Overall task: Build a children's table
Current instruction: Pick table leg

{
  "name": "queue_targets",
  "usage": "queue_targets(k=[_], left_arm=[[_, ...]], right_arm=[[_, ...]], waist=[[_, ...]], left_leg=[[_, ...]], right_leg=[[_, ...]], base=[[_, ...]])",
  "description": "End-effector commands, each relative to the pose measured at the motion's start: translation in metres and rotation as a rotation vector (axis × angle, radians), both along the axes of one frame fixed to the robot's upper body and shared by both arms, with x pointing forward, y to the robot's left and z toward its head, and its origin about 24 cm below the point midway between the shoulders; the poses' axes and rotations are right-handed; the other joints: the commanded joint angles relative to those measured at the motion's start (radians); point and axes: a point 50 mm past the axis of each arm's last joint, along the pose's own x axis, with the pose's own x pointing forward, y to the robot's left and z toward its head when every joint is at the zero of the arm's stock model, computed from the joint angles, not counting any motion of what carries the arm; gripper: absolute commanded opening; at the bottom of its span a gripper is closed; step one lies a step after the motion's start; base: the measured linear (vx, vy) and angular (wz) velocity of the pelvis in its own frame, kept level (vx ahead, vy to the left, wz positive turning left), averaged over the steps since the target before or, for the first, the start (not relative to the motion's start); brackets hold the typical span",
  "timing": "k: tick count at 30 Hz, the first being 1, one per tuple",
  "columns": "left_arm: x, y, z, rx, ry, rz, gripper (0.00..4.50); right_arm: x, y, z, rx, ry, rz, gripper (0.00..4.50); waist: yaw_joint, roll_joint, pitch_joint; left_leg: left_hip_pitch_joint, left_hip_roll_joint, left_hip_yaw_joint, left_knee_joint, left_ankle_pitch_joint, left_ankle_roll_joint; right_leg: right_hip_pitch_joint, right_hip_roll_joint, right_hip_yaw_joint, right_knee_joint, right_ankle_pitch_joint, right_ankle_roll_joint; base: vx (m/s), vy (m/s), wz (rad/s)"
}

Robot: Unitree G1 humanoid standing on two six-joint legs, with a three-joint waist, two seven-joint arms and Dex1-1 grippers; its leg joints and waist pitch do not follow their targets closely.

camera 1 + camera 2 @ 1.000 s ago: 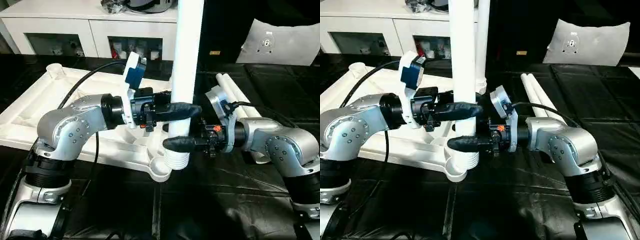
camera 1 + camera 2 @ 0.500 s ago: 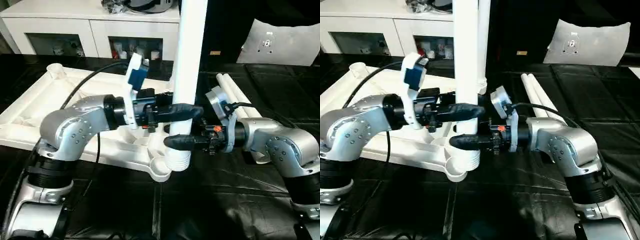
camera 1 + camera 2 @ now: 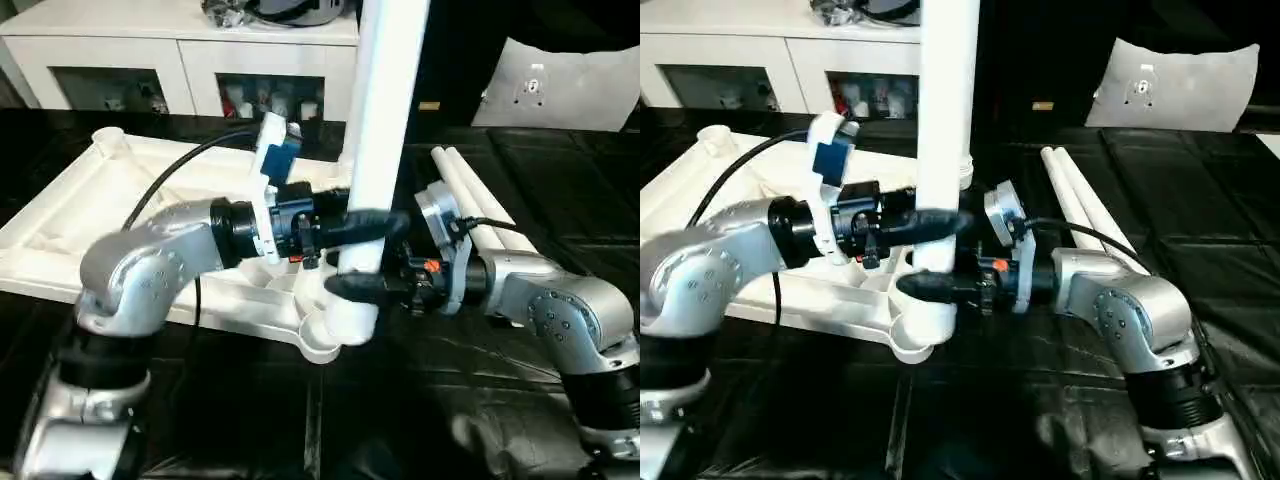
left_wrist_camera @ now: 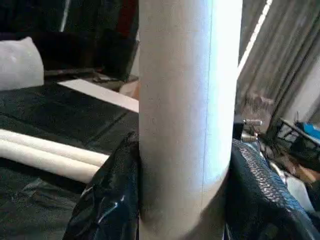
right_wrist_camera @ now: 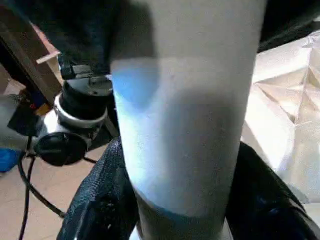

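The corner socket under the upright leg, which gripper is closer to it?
Right. The right gripper clamps the leg just above the socket; the left gripper grips it higher up.

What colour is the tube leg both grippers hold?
White; the tube leg shows best in the right eye view.

The children's table is in pieces. Its white square top [image 3: 120, 215] lies upside down, ribbed underside up, with round sockets at the corners; the far left corner socket [image 3: 108, 141] is empty. One long white tube leg [image 3: 378, 130] stands nearly upright, tilted slightly, its lower end at the near corner socket [image 3: 322, 338] of the top. Two more white tube legs [image 3: 1072, 195] lie flat side by side, touching each other, just beside the top on its right. Another upright white leg [image 3: 962, 165] shows partly behind the first one.
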Motion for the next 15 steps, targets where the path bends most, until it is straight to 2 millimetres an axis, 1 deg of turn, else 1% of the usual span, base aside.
queue_targets(k=[1, 3, 5, 6, 8, 9, 10, 11, 12, 15], left_arm=[[-0.006, -0.005, 0.009, -0.024, -0.047, -0.017, 2.60], [-0.007, -0.003, 0.009, -0.046, -0.045, -0.014, 2.60], [-0.007, -0.002, 0.009, -0.054, -0.044, -0.012, 2.60], [-0.008, -0.001, 0.008, -0.058, -0.042, -0.014, 2.60], [-0.012, 0.001, 0.005, -0.061, -0.041, -0.020, 2.60], [-0.012, 0.002, 0.004, -0.063, -0.043, -0.018, 2.60], [-0.012, 0.003, 0.004, -0.064, -0.045, -0.022, 2.60], [-0.012, 0.003, 0.004, -0.064, -0.046, -0.025, 2.60], [-0.013, 0.004, 0.003, -0.060, -0.054, -0.026, 2.60], [-0.015, 0.007, 0.001, -0.050, -0.061, -0.058, 2.60]], right_arm=[[-0.005, 0.009, -0.003, 0.001, 0.003, 0.030, 1.93], [-0.005, 0.009, -0.003, 0.016, -0.003, 0.022, 1.93], [-0.005, 0.009, -0.003, 0.021, -0.005, 0.019, 1.93], [-0.006, 0.010, -0.003, 0.027, -0.005, 0.015, 1.92], [-0.009, 0.011, -0.004, 0.038, -0.007, 0.007, 1.92], [-0.009, 0.011, -0.004, 0.038, -0.008, 0.005, 1.92], [-0.009, 0.011, -0.005, 0.038, -0.011, 0.002, 1.92], [-0.009, 0.011, -0.005, 0.038, -0.012, 0.001, 1.92], [-0.010, 0.011, -0.005, 0.037, -0.015, -0.004, 1.92], [-0.011, 0.010, -0.006, 0.036, -0.017, -0.004, 1.92]], waist=[[0.002, 0.003, -0.073], [0.003, 0.005, -0.072], [0.003, 0.004, -0.071], [0.003, 0.005, -0.071], [0.004, 0.005, -0.071], [0.002, 0.005, -0.072], [0.003, 0.009, -0.072], [0.003, 0.007, -0.070], [0.003, 0.003, -0.069], [0.002, 0.005, -0.068]], left_leg=[[0.029, 0.064, -0.022, -0.058, -0.103, 0.006], [0.029, 0.065, -0.022, -0.060, -0.115, -0.002], [0.030, 0.065, -0.022, -0.060, -0.121, -0.005], [0.031, 0.065, -0.023, -0.061, -0.123, -0.008], [0.030, 0.067, -0.024, -0.063, -0.118, -0.008], [0.029, 0.066, -0.024, -0.063, -0.117, -0.006], [0.031, 0.066, -0.024, -0.063, -0.119, -0.007], [0.031, 0.065, -0.023, -0.063, -0.130, -0.008], [0.031, 0.064, -0.023, -0.065, -0.138, -0.010], [0.032, 0.065, -0.023, -0.067, -0.147, -0.019]], right_leg=[[0.027, -0.111, 0.048, -0.072, 0.055, -0.226], [0.027, -0.111, 0.048, -0.073, 0.040, -0.219], [0.026, -0.111, 0.049, -0.074, 0.034, -0.218], [0.026, -0.111, 0.049, -0.074, 0.027, -0.215], [0.026, -0.111, 0.049, -0.073, 0.043, -0.212], [0.026, -0.110, 0.048, -0.072, 0.053, -0.210], [0.024, -0.110, 0.049, -0.073, 0.051, -0.209], [0.024, -0.110, 0.049, -0.075, 0.036, -0.207], [0.024, -0.110, 0.050, -0.078, 0.016, -0.203], [0.023, -0.110, 0.051, -0.080, -0.017, -0.193]], base=[[0.000, 0.000, 0.00], [0.000, 0.000, 0.00], [0.000, 0.000, 0.00], [0.000, 0.000, 0.00], [0.000, 0.000, 0.00], [0.000, 0.000, 0.00], [0.000, 0.000, 0.00], [0.000, 0.000, 0.00], [0.000, 0.000, 0.00], [0.000, 0.000, 0.00]])
